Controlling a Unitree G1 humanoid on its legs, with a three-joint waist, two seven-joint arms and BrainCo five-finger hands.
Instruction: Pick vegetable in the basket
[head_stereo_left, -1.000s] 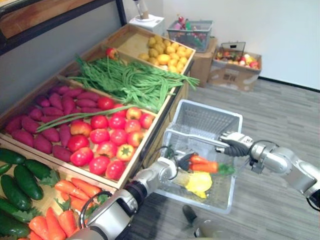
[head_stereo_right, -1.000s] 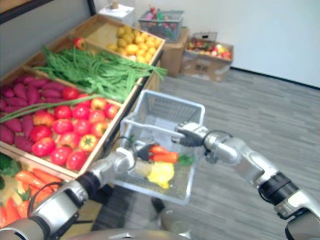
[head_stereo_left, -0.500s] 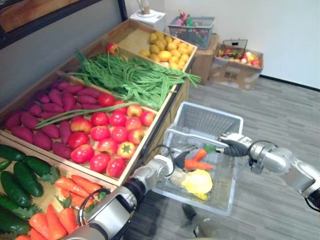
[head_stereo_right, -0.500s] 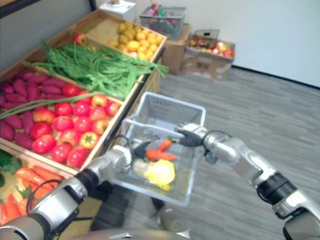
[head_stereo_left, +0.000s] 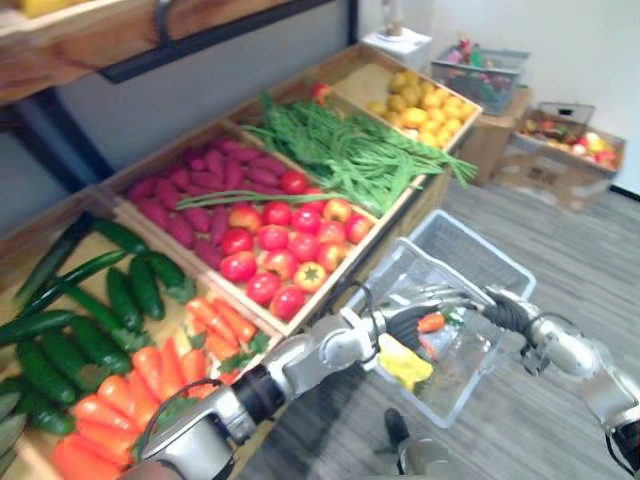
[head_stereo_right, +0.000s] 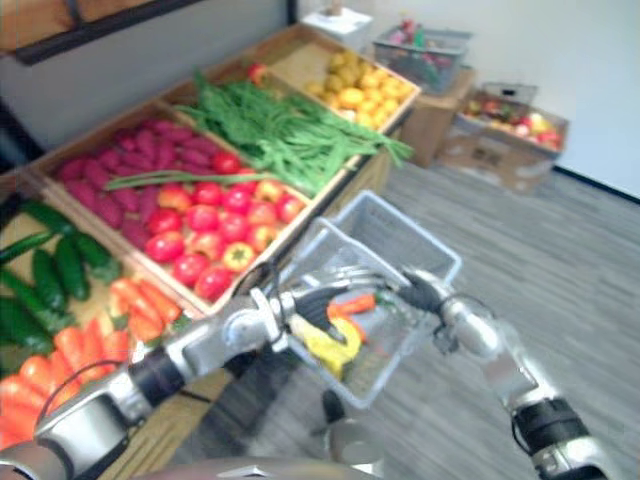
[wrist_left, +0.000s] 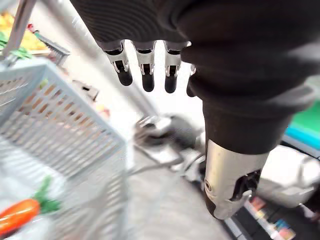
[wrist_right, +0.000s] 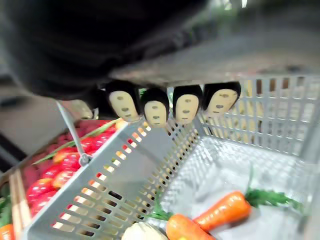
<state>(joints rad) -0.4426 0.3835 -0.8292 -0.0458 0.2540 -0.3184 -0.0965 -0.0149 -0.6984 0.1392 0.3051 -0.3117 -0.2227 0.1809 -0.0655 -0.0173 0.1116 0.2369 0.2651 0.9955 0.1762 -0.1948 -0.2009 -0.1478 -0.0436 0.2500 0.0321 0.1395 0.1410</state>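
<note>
We look across a grey carpeted floor (head_stereo_left: 560, 230) that runs up to a white wall, with a wooden produce stand (head_stereo_left: 345, 72) along one side. On the stand, well apart from the basket (head_stereo_left: 470, 250), lie dark cucumbers (head_stereo_left: 70, 320). Nearer to it come loose carrots (head_stereo_left: 150, 370), then purple sweet potatoes (head_stereo_left: 200, 195) and red tomatoes (head_stereo_left: 280, 255). Long green beans (head_stereo_left: 350, 150) lie beyond it.

The left hand (head_stereo_left: 395, 325) reaches over the basket's near rim, its fingers (wrist_left: 145, 70) straight and relaxed, grasping nothing. We judge it hangs there so that a vegetable can fall inside and not on the floor.

The basket is pale grey plastic mesh and hangs beside the stand's front edge, tipped a little. That keeps it within the left arm's reach of the crates.

The task's vegetable, a carrot (wrist_right: 222, 212), lies on the basket's bottom. It is bright orange and tapered, with a green leafy top. A second carrot (wrist_right: 182, 227) touches it, and a yellow vegetable (head_stereo_left: 405, 362) lies just beside them.

The right hand (head_stereo_left: 503, 305) is at the basket's far side, its fingers (wrist_right: 155, 112) curled round the wire handle (head_stereo_left: 445, 297) to carry the load. Beyond the basket stands a cardboard box (head_stereo_left: 565, 150) of mixed produce.
</note>
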